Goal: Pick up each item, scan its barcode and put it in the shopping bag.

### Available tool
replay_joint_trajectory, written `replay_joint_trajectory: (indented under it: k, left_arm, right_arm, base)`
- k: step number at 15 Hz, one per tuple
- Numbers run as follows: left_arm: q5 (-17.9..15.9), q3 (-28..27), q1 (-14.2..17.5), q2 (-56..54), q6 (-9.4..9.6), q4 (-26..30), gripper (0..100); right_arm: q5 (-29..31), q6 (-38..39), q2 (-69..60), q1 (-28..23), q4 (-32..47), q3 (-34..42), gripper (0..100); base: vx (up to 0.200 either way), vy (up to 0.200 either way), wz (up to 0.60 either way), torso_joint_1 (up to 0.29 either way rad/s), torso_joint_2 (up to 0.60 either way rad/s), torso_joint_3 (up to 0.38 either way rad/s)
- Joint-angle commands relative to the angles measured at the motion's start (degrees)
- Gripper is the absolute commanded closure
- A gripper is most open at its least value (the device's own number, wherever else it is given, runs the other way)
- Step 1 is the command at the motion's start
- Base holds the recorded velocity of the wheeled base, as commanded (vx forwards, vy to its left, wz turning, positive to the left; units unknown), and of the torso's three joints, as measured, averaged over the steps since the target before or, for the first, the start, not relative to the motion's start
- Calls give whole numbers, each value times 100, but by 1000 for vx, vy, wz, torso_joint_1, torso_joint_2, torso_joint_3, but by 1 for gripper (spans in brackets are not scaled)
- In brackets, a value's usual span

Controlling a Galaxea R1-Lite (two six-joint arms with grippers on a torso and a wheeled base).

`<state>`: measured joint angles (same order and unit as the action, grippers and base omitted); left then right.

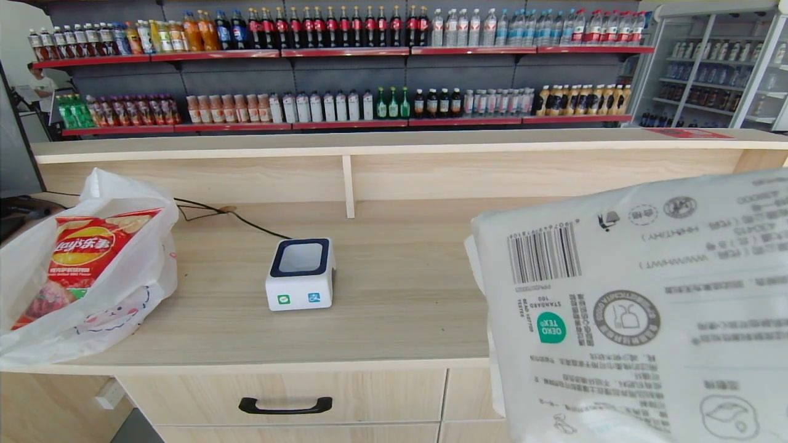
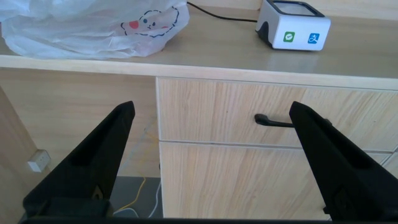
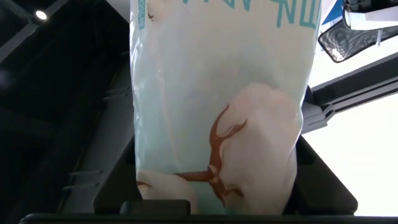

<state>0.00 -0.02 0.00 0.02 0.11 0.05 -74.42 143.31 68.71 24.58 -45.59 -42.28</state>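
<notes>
Head view: one white printed plastic pack (image 1: 640,307) is held up at four o'clock of the one white cube scanner with a dark-rimmed window (image 1: 301,274). Its barcode faces the camera, not the window, so I judge it still unscanned. At nine o'clock, one thin white plastic shopping bag (image 1: 120,191) lies open on the pale wooden counter (image 1: 400,295), holding one red crisp packet (image 1: 80,258).

Left wrist view: the left gripper (image 2: 211,109) is spread wide and empty, low before the wooden drawers (image 2: 211,174), probably parked clear.

Right wrist view: the right gripper (image 3: 214,155) clamps the pack.

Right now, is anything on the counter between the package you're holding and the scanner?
Nothing visible does. The counter between the package and the scanner is bare; the cable runs off behind the scanner, and the shopping bag lies farther left.
</notes>
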Motion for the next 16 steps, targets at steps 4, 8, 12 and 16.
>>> replay_joint_trajectory:
  k: [4, 8, 12, 16]
  left_arm:
    - [0, -6, 0, -2, -2, 4, 0]
    - [0, -6, 0, -2, -2, 4, 0]
    - [0, -6, 0, -2, -2, 4, 0]
    - [0, -6, 0, -2, -2, 4, 0]
  right_arm:
    - [-2, -5, -6, 47, -64, 53, 100]
    - [7, -75, -15, 30, -530, 220, 100]
    - [7, -1350, 82, -155, -2384, 1099, 100]
    - [16, -4382, 433, -199, -3061, 1565, 100]
  base:
    - [0, 0, 0, 0, 0, 0]
    - [0, 0, 0, 0, 0, 0]
    - [0, 0, 0, 0, 0, 0]
    - [0, 0, 0, 0, 0, 0]
